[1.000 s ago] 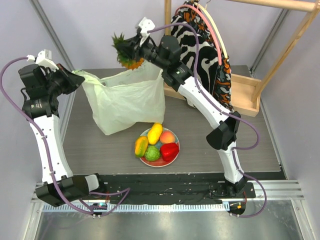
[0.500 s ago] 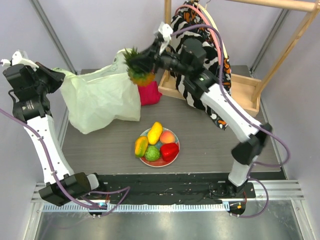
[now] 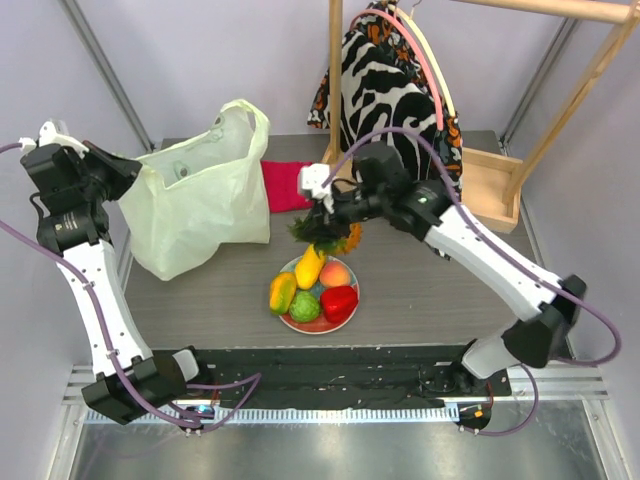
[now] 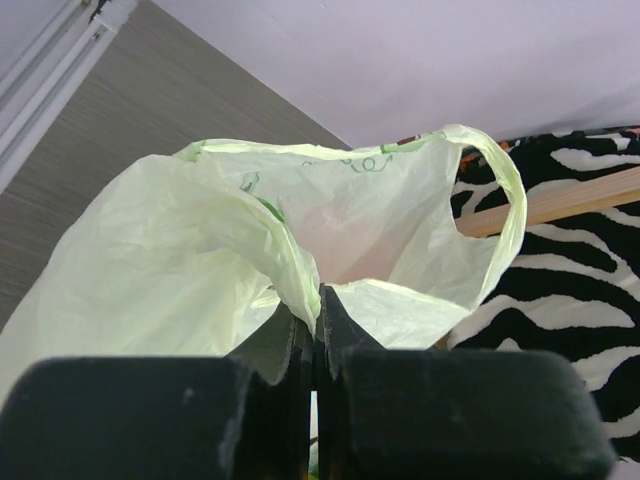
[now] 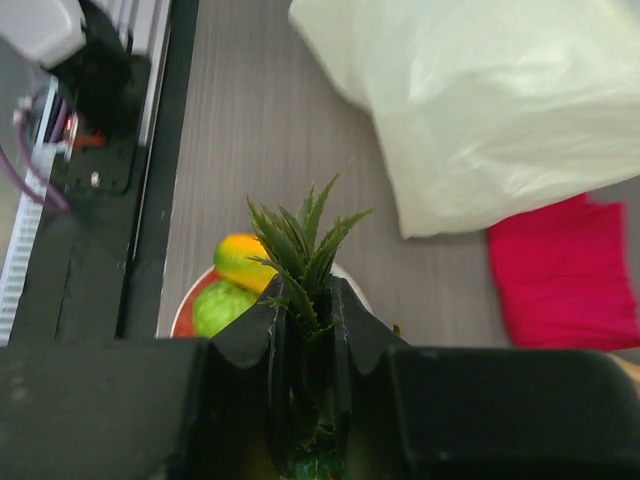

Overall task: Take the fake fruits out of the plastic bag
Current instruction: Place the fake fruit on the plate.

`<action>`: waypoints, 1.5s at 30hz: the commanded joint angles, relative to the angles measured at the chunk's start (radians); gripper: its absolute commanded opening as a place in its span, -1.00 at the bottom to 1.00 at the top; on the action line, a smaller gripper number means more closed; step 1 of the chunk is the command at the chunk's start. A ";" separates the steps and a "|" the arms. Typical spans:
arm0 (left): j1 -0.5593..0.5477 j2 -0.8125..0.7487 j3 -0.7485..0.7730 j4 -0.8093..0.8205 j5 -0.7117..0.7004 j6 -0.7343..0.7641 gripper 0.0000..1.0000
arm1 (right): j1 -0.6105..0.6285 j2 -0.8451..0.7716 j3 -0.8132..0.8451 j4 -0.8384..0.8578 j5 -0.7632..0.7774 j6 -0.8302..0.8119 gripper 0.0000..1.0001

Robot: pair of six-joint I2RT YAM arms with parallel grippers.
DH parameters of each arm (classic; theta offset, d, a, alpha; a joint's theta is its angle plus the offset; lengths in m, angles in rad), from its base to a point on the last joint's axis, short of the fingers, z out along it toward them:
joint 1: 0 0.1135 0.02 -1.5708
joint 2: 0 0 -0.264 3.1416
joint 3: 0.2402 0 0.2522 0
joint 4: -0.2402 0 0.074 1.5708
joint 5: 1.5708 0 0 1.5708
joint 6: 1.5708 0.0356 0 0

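Five fruits [image 3: 310, 267] sit on the plate [image 3: 354, 287]. Over the plate's far rim, the right gripper [image 3: 322, 222] is clamped on the pineapple [image 3: 343, 240] by its leaves. Left of the plate and farther back stands the bag [image 3: 200, 205], its rim pinched tight in the left gripper [image 3: 125, 170]. Beyond the plate lies a cloth [image 3: 283, 185].

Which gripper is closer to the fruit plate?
Right. The right gripper holds the pineapple over the plate's far rim; the left gripper pinches the bag, far to the left.
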 commanded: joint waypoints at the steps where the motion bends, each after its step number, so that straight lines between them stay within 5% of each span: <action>1: 0.006 -0.058 -0.023 0.048 0.039 -0.008 -0.99 | 0.063 0.086 0.025 -0.158 0.056 -0.215 -0.98; 21: 0.006 -0.203 -0.217 0.096 0.050 -0.016 -0.96 | 0.271 0.179 -0.075 -0.220 0.174 -0.820 -0.98; 45: 0.006 -0.216 -0.241 0.133 0.021 -0.031 -0.87 | 0.340 0.211 -0.149 -0.292 0.201 -0.996 -0.98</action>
